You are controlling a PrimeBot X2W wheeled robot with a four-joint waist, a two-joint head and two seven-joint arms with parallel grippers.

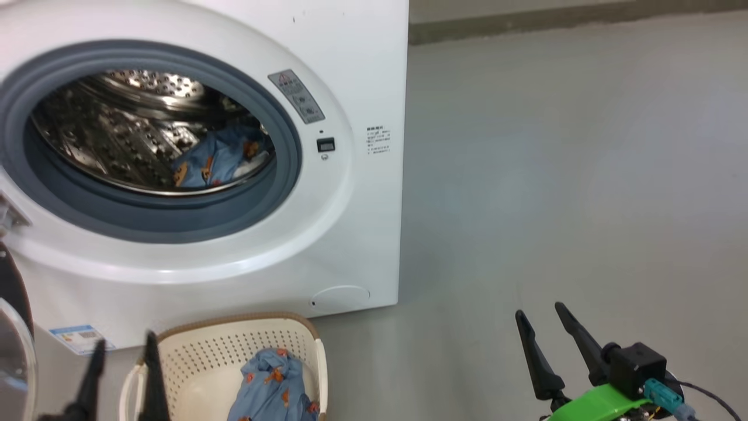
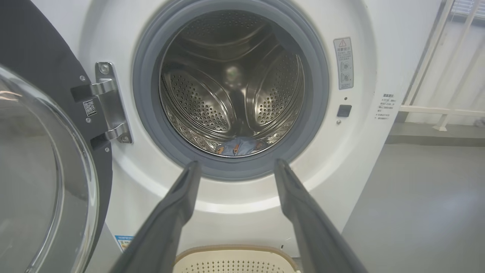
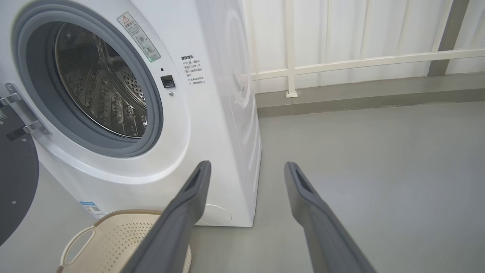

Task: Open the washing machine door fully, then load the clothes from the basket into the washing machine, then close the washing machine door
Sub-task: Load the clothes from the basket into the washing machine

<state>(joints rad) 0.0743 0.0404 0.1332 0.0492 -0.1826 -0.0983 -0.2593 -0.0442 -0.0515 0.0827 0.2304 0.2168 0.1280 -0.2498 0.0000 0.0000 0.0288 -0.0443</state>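
Note:
The white washing machine (image 1: 327, 52) stands with its round black door (image 2: 41, 159) swung wide to the left on its steel hinge. One blue bear-print garment (image 1: 219, 158) lies low in the steel drum (image 2: 231, 87). Another piece of the clothes (image 1: 272, 386) lies in the cream basket (image 1: 234, 336) on the floor before the machine. My left gripper (image 1: 124, 346) hangs open and empty over the basket's left side, pointing at the drum opening. My right gripper (image 1: 539, 313) is open and empty over bare floor to the right of the machine.
Grey floor (image 1: 584, 175) spreads to the right of the machine. A white railing (image 3: 341, 62) and a low kerb run along the far wall. The open door's glass bowl (image 1: 14, 362) bulges at the left edge, close to my left gripper.

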